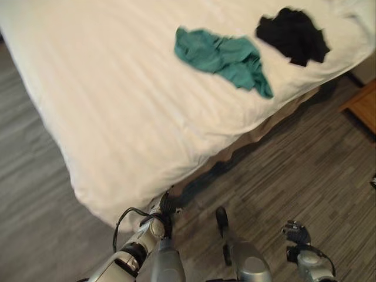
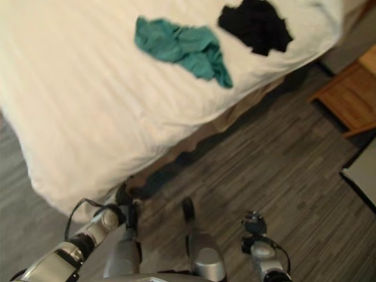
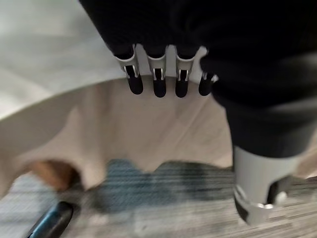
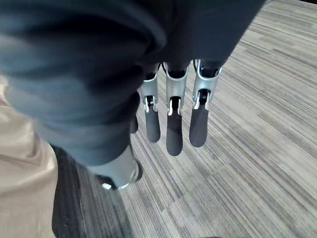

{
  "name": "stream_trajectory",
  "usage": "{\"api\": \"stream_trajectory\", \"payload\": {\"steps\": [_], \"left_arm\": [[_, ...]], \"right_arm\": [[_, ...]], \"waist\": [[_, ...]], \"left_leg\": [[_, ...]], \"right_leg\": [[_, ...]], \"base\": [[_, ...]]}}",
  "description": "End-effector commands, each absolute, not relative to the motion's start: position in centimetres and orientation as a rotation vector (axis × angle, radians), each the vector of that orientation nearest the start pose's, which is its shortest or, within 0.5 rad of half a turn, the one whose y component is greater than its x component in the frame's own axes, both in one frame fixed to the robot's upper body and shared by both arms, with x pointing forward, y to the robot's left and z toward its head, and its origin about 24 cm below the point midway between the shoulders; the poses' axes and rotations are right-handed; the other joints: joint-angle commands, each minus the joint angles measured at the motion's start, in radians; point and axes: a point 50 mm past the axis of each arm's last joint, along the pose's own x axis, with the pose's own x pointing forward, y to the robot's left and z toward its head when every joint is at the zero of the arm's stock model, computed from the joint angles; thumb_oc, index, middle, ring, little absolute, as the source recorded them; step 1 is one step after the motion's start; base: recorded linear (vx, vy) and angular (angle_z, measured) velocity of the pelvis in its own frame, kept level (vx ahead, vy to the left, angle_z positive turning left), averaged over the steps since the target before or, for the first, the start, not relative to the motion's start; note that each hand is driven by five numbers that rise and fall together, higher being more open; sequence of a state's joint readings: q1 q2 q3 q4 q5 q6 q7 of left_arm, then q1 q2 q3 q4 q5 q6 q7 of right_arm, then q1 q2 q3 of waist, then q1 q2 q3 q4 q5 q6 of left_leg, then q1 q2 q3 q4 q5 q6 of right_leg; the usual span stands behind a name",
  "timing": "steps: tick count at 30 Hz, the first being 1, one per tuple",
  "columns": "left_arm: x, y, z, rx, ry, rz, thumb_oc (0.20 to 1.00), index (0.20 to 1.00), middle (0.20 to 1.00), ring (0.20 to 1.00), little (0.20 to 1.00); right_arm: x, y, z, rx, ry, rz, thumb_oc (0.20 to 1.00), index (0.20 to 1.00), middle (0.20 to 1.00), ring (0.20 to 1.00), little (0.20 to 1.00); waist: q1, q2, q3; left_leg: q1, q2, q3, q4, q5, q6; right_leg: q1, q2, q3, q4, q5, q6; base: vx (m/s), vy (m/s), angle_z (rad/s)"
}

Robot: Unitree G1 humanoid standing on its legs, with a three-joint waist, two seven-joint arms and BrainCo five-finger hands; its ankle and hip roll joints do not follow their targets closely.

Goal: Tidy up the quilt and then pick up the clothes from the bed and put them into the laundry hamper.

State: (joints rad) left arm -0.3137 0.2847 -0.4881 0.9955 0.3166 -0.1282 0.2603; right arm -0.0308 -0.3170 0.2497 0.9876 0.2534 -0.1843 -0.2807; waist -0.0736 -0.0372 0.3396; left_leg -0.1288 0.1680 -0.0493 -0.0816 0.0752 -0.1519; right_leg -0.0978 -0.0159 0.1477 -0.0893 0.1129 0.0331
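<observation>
We see both hands, left hand [image 3: 163, 59] and right hand [image 4: 173, 99], fingers straight, empty; green garment [image 1: 226, 57] and black garment [image 1: 294, 35] lie on the quilt [image 1: 117, 106].

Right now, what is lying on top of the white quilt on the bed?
On the white quilt lie two garments: a crumpled teal one near the bed's edge and a black one beside it. Whatever lies beneath the quilt is covered.

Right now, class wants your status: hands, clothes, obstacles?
Left hand and right hand open, holding nothing. Teal garment and black garment lie apart on white quilt. Nothing blocking.
</observation>
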Motion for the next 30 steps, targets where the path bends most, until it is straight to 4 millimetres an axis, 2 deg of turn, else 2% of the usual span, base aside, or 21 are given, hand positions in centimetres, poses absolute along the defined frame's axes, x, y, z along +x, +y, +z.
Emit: {"api": "stream_trajectory", "payload": {"steps": [1, 2, 3, 4, 5, 6, 7, 9, 10, 13, 14, 15, 16, 17, 19, 20, 21, 22, 23, 26, 30], "left_arm": [[24.3, 16.3, -9.2, 0.862, 0.484, -0.295, 1.000, 1.000, 1.000, 1.000, 1.000], [24.3, 16.3, -9.2, 0.862, 0.484, -0.294, 1.000, 1.000, 1.000, 1.000, 1.000], [24.5, 16.5, -9.0, 0.843, 0.488, -0.267, 1.000, 1.000, 1.000, 1.000, 1.000], [24.5, 16.6, -9.1, 0.849, 0.493, -0.260, 1.000, 1.000, 1.000, 1.000, 1.000], [24.3, 16.8, -9.2, 0.855, 0.506, -0.260, 1.000, 1.000, 1.000, 1.000, 1.000], [24.3, 16.8, -9.2, 0.855, 0.506, -0.259, 1.000, 1.000, 1.000, 1.000, 1.000], [24.0, 17.1, -9.6, 0.872, 0.540, -0.259, 1.000, 1.000, 1.000, 1.000, 1.000], [23.7, 17.5, -9.9, 0.876, 0.565, -0.251, 1.000, 1.000, 1.000, 1.000, 1.000], [22.6, 17.7, -10.8, 0.893, 0.614, -0.290, 1.000, 1.000, 1.000, 1.000, 1.000], [21.4, 17.7, -11.7, 0.927, 0.663, -0.328, 1.000, 1.000, 1.000, 1.000, 1.000], [20.1, 18.1, -12.6, 0.936, 0.722, -0.343, 1.000, 1.000, 1.000, 1.000, 1.000], [20.1, 18.1, -12.6, 0.936, 0.721, -0.343, 1.000, 1.000, 1.000, 1.000, 1.000], [20.2, 18.1, -12.5, 0.929, 0.717, -0.329, 1.000, 1.000, 1.000, 1.000, 1.000], [20.2, 18.1, -12.4, 0.926, 0.712, -0.321, 1.000, 1.000, 1.000, 1.000, 1.000], [20.8, 18.2, -12.1, 0.918, 0.692, -0.285, 1.000, 1.000, 1.000, 1.000, 1.000], [21.2, 18.0, -11.8, 0.896, 0.668, -0.253, 1.000, 1.000, 1.000, 1.000, 1.000], [21.2, 18.0, -11.8, 0.897, 0.668, -0.253, 1.000, 1.000, 1.000, 1.000, 1.000], [21.3, 17.8, -11.7, 0.886, 0.658, -0.246, 1.000, 1.000, 1.000, 1.000, 1.000], [21.1, 17.3, -11.8, 0.859, 0.650, -0.251, 1.000, 1.000, 1.000, 1.000, 1.000], [20.5, 17.2, -12.1, 0.860, 0.661, -0.272, 1.000, 1.000, 1.000, 1.000, 1.000], [20.2, 17.3, -12.2, 0.880, 0.668, -0.306, 1.000, 1.000, 1.000, 1.000, 1.000]], "right_arm": [[17.5, -24.9, -11.8, -0.364, 0.788, -0.275, 1.000, 1.000, 1.000, 1.000, 1.000], [17.5, -24.9, -11.8, -0.365, 0.788, -0.275, 1.000, 1.000, 1.000, 1.000, 1.000], [17.5, -24.1, -12.0, -0.352, 0.795, -0.265, 1.000, 1.000, 1.000, 1.000, 1.000], [17.7, -23.7, -12.1, -0.367, 0.796, -0.244, 1.000, 1.000, 1.000, 1.000, 1.000], [17.5, -23.5, -12.3, -0.392, 0.812, -0.223, 1.000, 1.000, 1.000, 1.000, 1.000], [17.5, -23.4, -12.3, -0.392, 0.812, -0.222, 1.000, 1.000, 1.000, 1.000, 1.000], [16.7, -22.8, -12.8, -0.417, 0.832, -0.183, 1.000, 1.000, 1.000, 1.000, 1.000], [16.2, -22.5, -13.2, -0.425, 0.853, -0.155, 1.000, 1.000, 1.000, 1.000, 1.000], [14.2, -22.9, -14.1, -0.453, 0.932, -0.148, 1.000, 1.000, 1.000, 1.000, 1.000], [13.1, -23.0, -14.5, -0.425, 0.963, -0.153, 1.000, 1.000, 1.000, 1.000, 1.000], [12.1, -23.7, -14.7, -0.414, 0.998, -0.171, 1.000, 1.000, 1.000, 1.000, 1.000], [12.1, -23.8, -14.7, -0.414, 0.998, -0.172, 1.000, 1.000, 1.000, 1.000, 1.000], [12.2, -24.1, -14.5, -0.416, 0.995, -0.181, 1.000, 1.000, 1.000, 1.000, 1.000], [12.4, -24.3, -14.4, -0.420, 0.992, -0.182, 1.000, 1.000, 1.000, 1.000, 1.000], [13.3, -24.5, -14.1, -0.434, 0.972, -0.181, 1.000, 1.000, 1.000, 1.000, 1.000], [13.9, -24.6, -13.9, -0.443, 0.955, -0.173, 1.000, 1.000, 1.000, 1.000, 1.000], [13.9, -24.5, -13.9, -0.443, 0.955, -0.173, 1.000, 1.000, 1.000, 1.000, 1.000], [14.1, -24.5, -13.8, -0.450, 0.946, -0.166, 1.000, 1.000, 1.000, 1.000, 1.000], [14.0, -24.6, -13.8, -0.468, 0.944, -0.151, 1.000, 1.000, 1.000, 1.000, 1.000], [13.6, -24.9, -13.9, -0.496, 0.968, -0.143, 1.000, 1.000, 1.000, 1.000, 1.000], [13.1, -24.4, -14.2, -0.476, 0.978, -0.152, 1.000, 1.000, 1.000, 1.000, 1.000]], "waist": [[-0.004, 0.044, 0.004], [-0.001, 0.042, 0.005], [-0.004, 0.030, 0.023], [0.015, 0.028, 0.034], [0.026, 0.034, 0.035], [0.024, 0.034, 0.033], [0.024, 0.043, 0.013], [0.009, 0.043, 0.002], [-0.002, 0.034, -0.029], [-0.010, 0.031, -0.057], [-0.009, 0.031, -0.063], [-0.007, 0.033, -0.063], [0.004, 0.014, -0.047], [0.018, 0.008, -0.034], [0.043, -0.009, -0.012], [0.064, -0.002, -0.006], [0.065, -0.005, -0.008], [0.074, 0.004, -0.013], [0.081, 0.029, -0.034], [0.091, 0.055, -0.062], [0.086, 0.046, -0.067]], "left_leg": [[0.103, -0.033, 0.052, 0.026, -0.062, 0.030], [0.105, -0.033, 0.056, 0.026, -0.062, 0.031], [0.165, -0.041, 0.136, 0.031, -0.089, 0.048], [0.202, -0.035, 0.199, 0.023, -0.102, 0.053], [0.216, -0.036, 0.232, 0.021, -0.109, 0.059], [0.212, -0.036, 0.230, 0.021, -0.107, 0.060], [0.231, -0.038, 0.304, 0.011, -0.112, 0.071], [0.246, -0.037, 0.337, 0.006, -0.113, 0.077], [0.257, -0.058, 0.377, 0.029, -0.131, 0.079], [0.269, -0.053, 0.405, 0.084, -0.151, 0.065], [0.249, -0.004, 0.434, 0.298, -0.083, 0.033], [0.247, 0.002, 0.435, 0.307, -0.088, 0.030], [0.178, 0.033, 0.387, 0.510, -0.006, 0.009], [0.099, 0.038, 0.333, 0.652, 0.004, 0.011], [0.003, -0.019, 0.260, 0.729, -0.050, 0.033], [-0.039, -0.055, 0.224, 0.637, -0.095, 0.041], [-0.038, -0.058, 0.226, 0.631, -0.090, 0.042], [-0.033, -0.065, 0.216, 0.519, -0.105, 0.049], [-0.025, -0.049, 0.203, 0.236, -0.075, 0.045], [-0.005, -0.064, 0.168, 0.032, -0.003, 0.043], [0.043, -0.127, 0.163, 0.023, -0.013, 0.094]], "right_leg": [[-0.019, -0.054, -0.057, 0.163, -0.128, 0.131], [-0.020, -0.054, -0.054, 0.167, -0.130, 0.132], [-0.054, -0.061, -0.074, 0.246, -0.104, 0.177], [-0.080, -0.097, -0.167, 0.278, -0.083, 0.194], [-0.096, -0.145, -0.306, 0.304, -0.081, 0.185], [-0.098, -0.146, -0.307, 0.302, -0.079, 0.185], [-0.106, -0.185, -0.526, 0.373, -0.109, 0.150], [-0.127, -0.159, -0.552, 0.416, -0.128, 0.145], [-0.067, -0.111, -0.548, 0.305, -0.148, 0.133], [-0.003, -0.049, -0.476, 0.201, -0.160, 0.088], [0.043, -0.013, -0.441, 0.149, -0.172, 0.050], [0.045, -0.008, -0.439, 0.146, -0.170, 0.048], [0.073, -0.003, -0.402, 0.120, -0.170, 0.024], [0.092, 0.000, -0.381, 0.103, -0.170, 0.007], [0.123, -0.023, -0.316, 0.064, -0.167, 0.009], [0.155, -0.048, -0.266, 0.031, -0.170, 0.034], [0.153, -0.051, -0.265, 0.031, -0.168, 0.034], [0.170, -0.066, -0.249, 0.014, -0.171, 0.052], [0.195, -0.073, -0.239, 0.002, -0.189, 0.076], [0.244, -0.075, -0.228, 0.013, -0.236, 0.092], [0.217, -0.070, -0.211, 0.231, -0.282, 0.108]], "base": [[0.21, 0.316, -0.83], [0.17, 0.416, -0.64], [0.07, 0.316, -0.61], [0.07, 0.380, -0.99], [0.02, 0.173, -1.76], [0.02, 0.192, -2.00], [0.02, 0.124, -2.00], [0.12, 0.113, -1.43], [0.16, 0.067, -1.17], [0.23, -0.043, -0.77], [0.24, -0.066, -0.83], [0.23, -0.114, -0.95], [0.10, -0.085, -1.03], [0.10, -0.045, -1.28], [0.16, 0.185, -1.49], [0.22, 0.246, -1.73], [0.29, 0.304, -1.96], [0.44, 0.332, -1.30], [0.45, 0.333, -0.93], [0.51, 0.276, -0.37], [0.43, 0.244, -0.04]]}}
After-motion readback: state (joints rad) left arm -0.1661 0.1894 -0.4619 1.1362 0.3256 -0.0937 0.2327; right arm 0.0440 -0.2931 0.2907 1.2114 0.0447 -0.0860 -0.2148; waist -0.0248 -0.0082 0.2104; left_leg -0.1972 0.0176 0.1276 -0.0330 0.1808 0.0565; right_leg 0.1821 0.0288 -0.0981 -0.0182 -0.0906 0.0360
